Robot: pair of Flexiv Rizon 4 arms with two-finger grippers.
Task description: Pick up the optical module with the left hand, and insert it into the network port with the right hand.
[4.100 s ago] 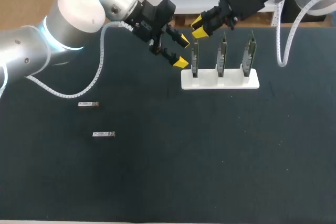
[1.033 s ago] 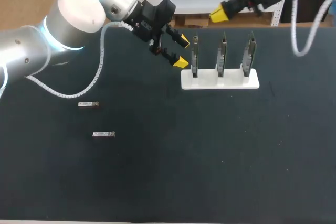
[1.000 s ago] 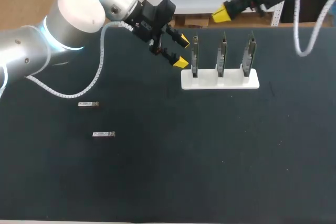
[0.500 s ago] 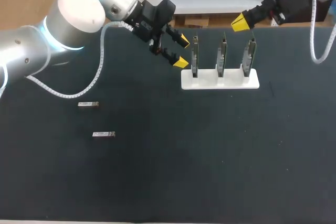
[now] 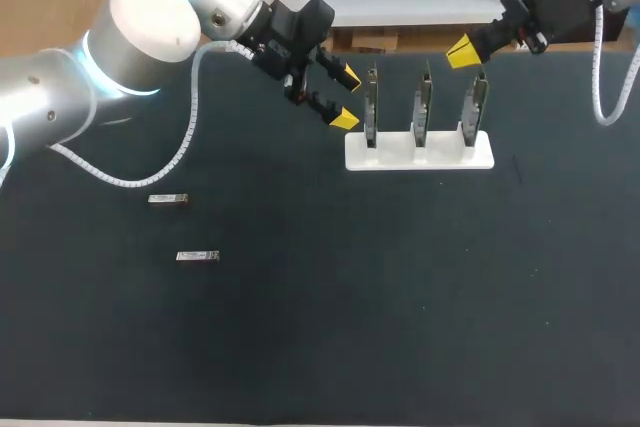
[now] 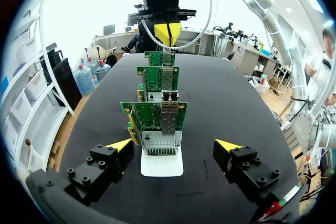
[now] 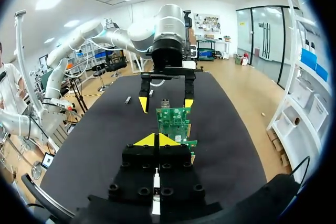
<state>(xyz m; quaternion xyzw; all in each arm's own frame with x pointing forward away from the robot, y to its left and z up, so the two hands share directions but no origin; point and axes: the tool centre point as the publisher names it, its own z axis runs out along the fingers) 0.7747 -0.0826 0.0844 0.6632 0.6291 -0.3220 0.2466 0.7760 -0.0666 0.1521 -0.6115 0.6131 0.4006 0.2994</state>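
The right gripper (image 5: 462, 50), tips pressed together with nothing visible between them, had left the stand's left board (image 5: 371, 107). It had swung across to hang above the right board (image 5: 478, 102). The left gripper (image 5: 347, 99) had not moved. Its fingers were spread and empty, just left of the stand (image 5: 440, 159), facing the boards end-on. One insertion therefore looked finished. The left board's port may already have held a module, though the left wrist view was too coarse to be sure. The next pick was the left arm's.

The upper module (image 5: 168, 199) and lower module (image 5: 197, 256) lay flat, well left of the stand. Their long axes ran parallel to the stand's row. Which end was the plug could not be read.
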